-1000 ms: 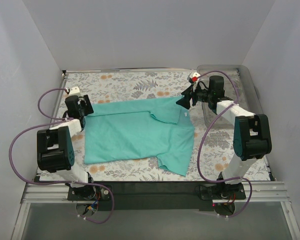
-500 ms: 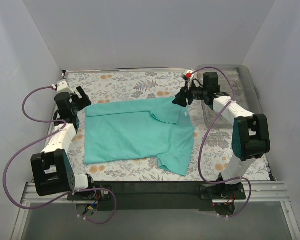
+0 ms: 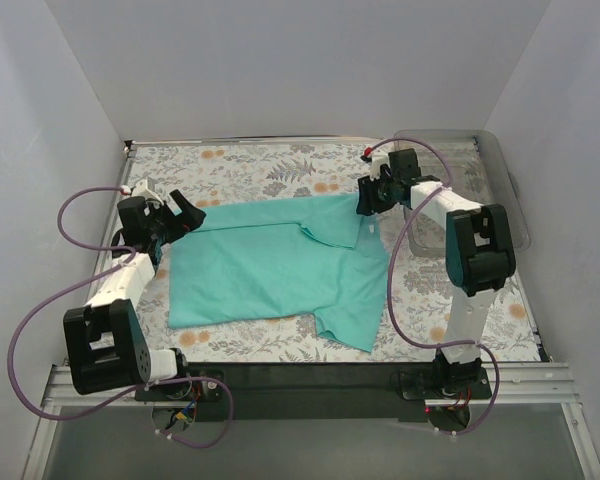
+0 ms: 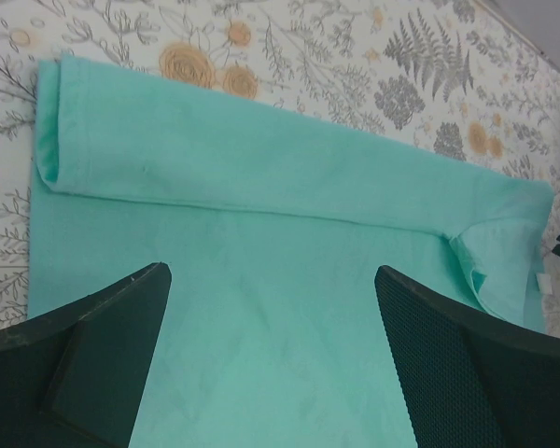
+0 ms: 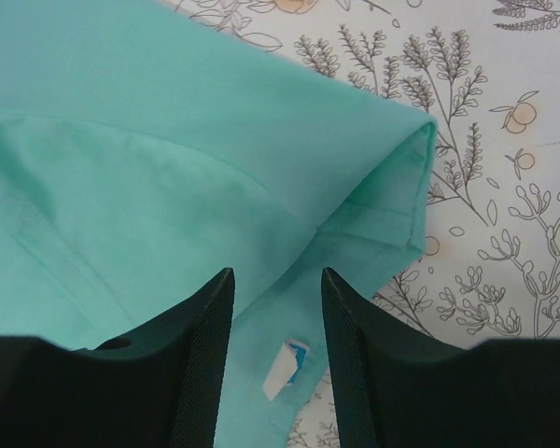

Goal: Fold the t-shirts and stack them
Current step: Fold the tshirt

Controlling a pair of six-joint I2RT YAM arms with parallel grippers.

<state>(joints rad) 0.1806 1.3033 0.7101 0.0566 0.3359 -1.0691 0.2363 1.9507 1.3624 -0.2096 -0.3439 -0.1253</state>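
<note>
The teal-green t-shirt point(image 3: 280, 265) lies partly folded on the flowered table, its top edge folded down and one sleeve sticking out toward the front right. My left gripper point(image 3: 185, 215) is open and empty, hovering at the shirt's upper left corner; in the left wrist view the cloth point(image 4: 280, 233) fills the space under the gripper point(image 4: 271, 289). My right gripper point(image 3: 363, 203) is closing over the shirt's upper right corner. In the right wrist view the gripper point(image 5: 277, 289) stands over the cloth point(image 5: 168, 159) near a small white-and-blue label point(image 5: 285, 366).
A clear plastic bin point(image 3: 480, 180) stands at the back right beside the right arm. The flowered tablecloth point(image 3: 260, 170) shows around the shirt. White walls close in the left, back and right sides.
My left gripper has risen and shifted slightly right at the shirt's upper left corner. My right gripper has lowered slightly onto the upper right corner. The shirt has not moved.
</note>
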